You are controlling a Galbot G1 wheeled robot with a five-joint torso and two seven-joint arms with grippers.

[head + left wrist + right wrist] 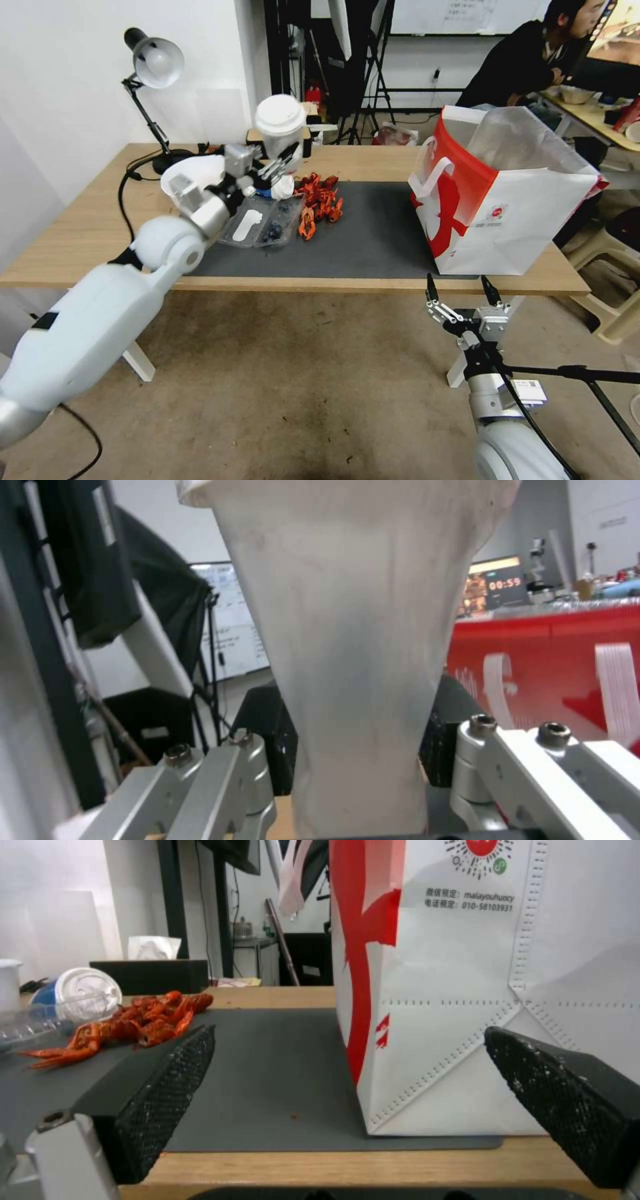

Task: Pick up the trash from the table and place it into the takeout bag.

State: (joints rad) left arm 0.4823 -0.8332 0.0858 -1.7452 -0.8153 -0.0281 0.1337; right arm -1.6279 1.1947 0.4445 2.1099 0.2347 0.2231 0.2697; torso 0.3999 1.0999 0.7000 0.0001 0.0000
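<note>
Left tool (283, 162) clenched on one white-lidded cup (280, 127), lifted above the surface (93, 220). One takeout bag (507, 207) on mat (upright). One crayfish-shell pile (319, 200). Right tool (463, 293) released, below surface edge.

bare mat (373, 233) between crayfish shells (319, 200) and takeout bag (497, 200), bag mouth open

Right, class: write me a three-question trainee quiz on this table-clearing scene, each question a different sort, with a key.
1. True or false: the left gripper holds the white-lidded cup above the table.
2. Where is the right gripper? A) inside the takeout bag B) below the table's front edge, fingers apart C) on the crayfish shells
3. Fill in: the bag stands on the dark grey ____.

Key: 1 true; 2 B; 3 mat.
</note>
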